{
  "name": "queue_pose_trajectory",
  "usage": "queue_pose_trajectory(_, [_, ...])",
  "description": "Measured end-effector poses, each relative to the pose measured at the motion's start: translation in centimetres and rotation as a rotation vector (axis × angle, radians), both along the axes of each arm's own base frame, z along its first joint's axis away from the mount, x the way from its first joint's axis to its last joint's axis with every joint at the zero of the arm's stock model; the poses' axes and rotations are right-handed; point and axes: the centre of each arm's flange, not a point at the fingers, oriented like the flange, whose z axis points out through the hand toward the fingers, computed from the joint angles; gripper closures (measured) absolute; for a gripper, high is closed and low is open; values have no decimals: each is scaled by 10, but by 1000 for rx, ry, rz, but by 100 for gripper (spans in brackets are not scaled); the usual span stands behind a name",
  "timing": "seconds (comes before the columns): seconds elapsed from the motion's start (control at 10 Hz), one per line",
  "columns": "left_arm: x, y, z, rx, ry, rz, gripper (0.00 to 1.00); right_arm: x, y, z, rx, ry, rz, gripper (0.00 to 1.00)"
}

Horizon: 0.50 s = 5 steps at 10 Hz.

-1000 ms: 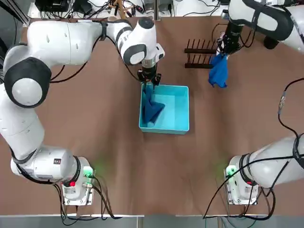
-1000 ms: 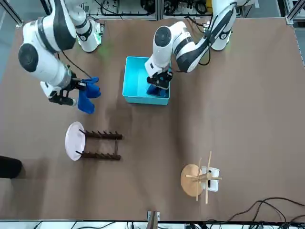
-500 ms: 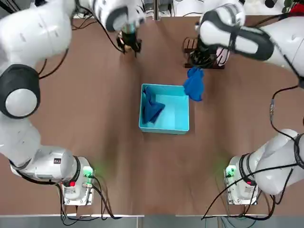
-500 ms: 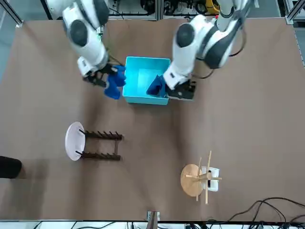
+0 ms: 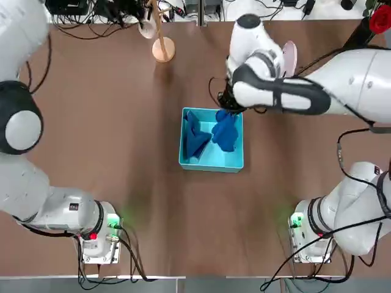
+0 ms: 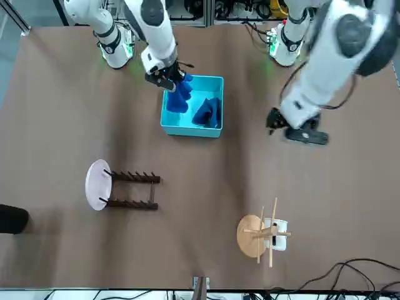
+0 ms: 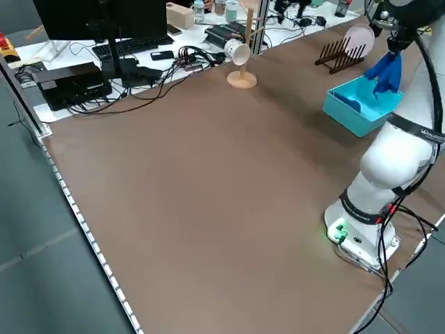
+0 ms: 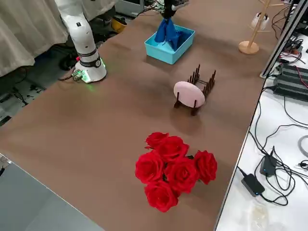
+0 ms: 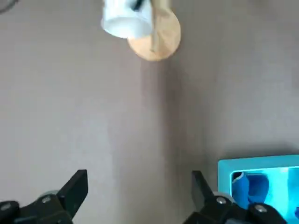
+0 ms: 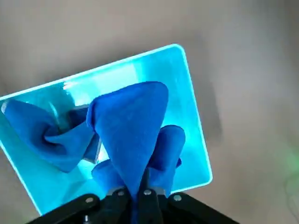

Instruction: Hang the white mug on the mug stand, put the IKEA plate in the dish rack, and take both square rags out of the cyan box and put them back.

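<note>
Pinching the limp rag (image 10: 128, 126) high, my right hand (image 10: 140, 186) is clamped; gripping bunched folds suits such soft cloth.

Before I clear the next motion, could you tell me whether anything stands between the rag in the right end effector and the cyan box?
Nothing visible stands in the way: the right end effector holds the rag over the cyan box. The other rag lies inside, to the robot's left.

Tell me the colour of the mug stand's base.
Pale wood, light tan; the base shows best in the left wrist view.
</note>
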Motion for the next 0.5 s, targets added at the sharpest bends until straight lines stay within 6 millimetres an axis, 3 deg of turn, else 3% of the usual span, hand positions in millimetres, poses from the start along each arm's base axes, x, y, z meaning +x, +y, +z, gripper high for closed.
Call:
queue_pose_trajectory(0.3, [-2,94,47,10,-45,67,0,0,-9,-36,-16,-3,-18,95])
queue_pose_trajectory(0.5, [-9,132,63,19,-35,104,0,3,-8,-56,-30,-5,-23,85])
